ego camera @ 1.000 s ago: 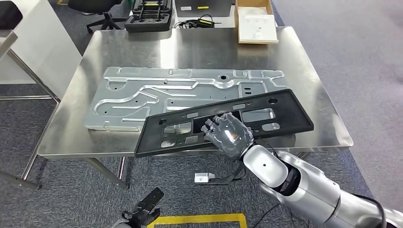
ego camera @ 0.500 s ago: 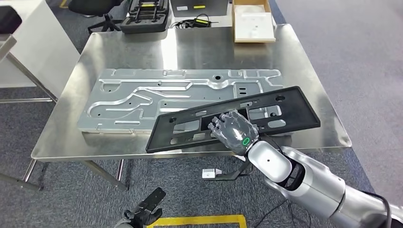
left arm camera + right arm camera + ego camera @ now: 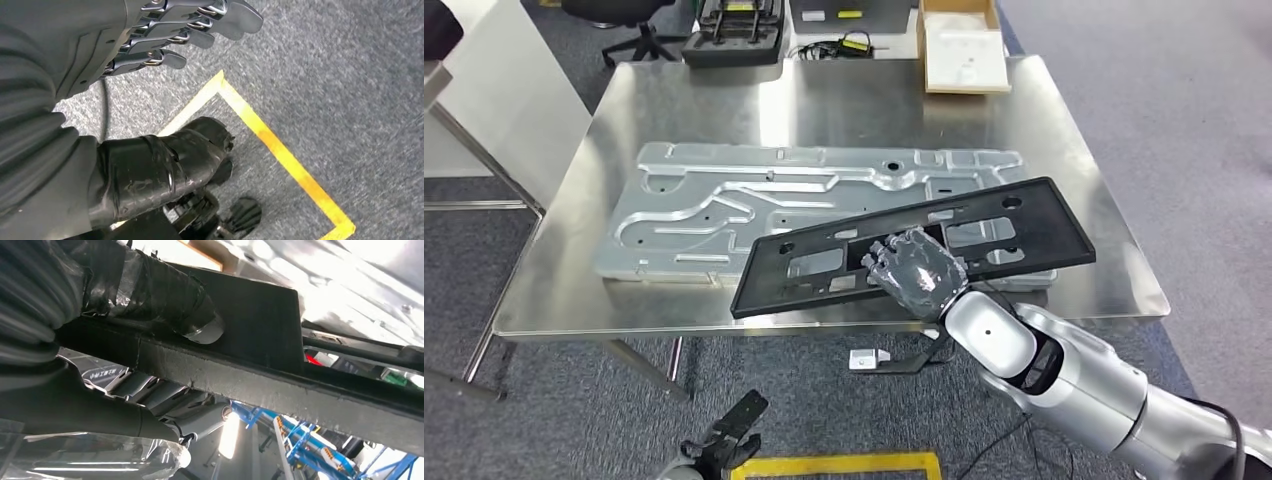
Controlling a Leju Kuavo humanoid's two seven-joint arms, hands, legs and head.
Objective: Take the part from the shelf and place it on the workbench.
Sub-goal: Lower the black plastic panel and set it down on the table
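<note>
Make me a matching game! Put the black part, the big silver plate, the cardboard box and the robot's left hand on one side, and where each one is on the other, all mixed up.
1 black part
2 silver plate
3 cardboard box
4 left hand

A far edge of the workbench
B hanging over the floor
C in the right hand
D flat on the workbench

Pairs: 1-C, 2-D, 3-A, 4-B

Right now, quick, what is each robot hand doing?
Left hand: holds nothing, fingers apart, hanging over the floor.
Right hand: grips the black frame part above the workbench.
</note>
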